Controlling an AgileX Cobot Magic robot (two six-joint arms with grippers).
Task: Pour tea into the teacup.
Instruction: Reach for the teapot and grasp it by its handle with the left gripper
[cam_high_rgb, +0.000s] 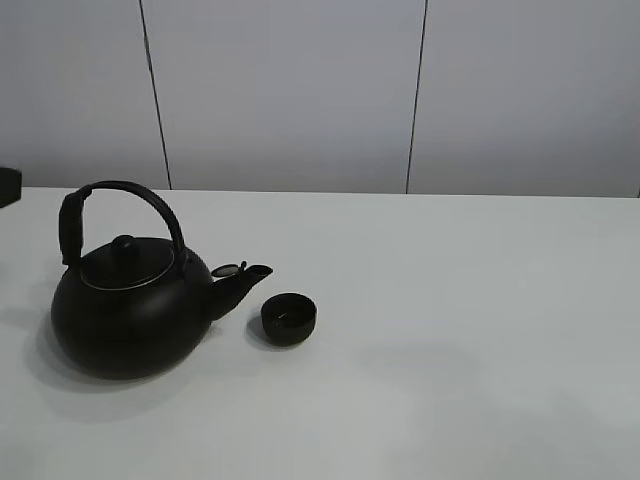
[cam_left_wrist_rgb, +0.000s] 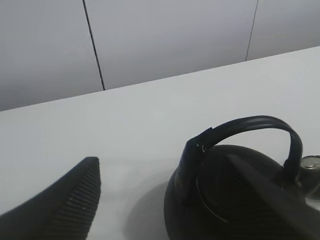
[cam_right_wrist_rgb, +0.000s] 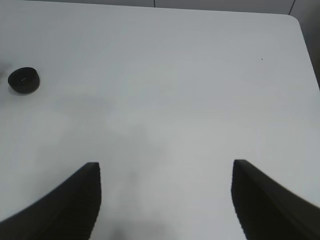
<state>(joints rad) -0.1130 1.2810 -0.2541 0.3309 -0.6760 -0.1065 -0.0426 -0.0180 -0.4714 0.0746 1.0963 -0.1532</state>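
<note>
Teacup (cam_high_rgb: 288, 318) just beside kettle (cam_high_rgb: 130, 310) spout; wrist views show left gripper (cam_left_wrist_rgb: 160, 165), right gripper (cam_right_wrist_rgb: 166, 164), jaws apart, empty.

White table (cam_right_wrist_rgb: 200, 75) is lying beneath the right gripper (cam_right_wrist_rgb: 165, 165) and running ahead of it to a rounded corner. Pale grey wall panels (cam_high_rgb: 290, 90) are standing beyond the table, ahead of the left gripper (cam_left_wrist_rgb: 160, 160), with thin dark vertical seams (cam_high_rgb: 156, 100) dividing them. Soft, even light is casting faint shadows on the tabletop.

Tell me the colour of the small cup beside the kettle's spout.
The teacup is matte black all over; the exterior high view shows it best.
</note>
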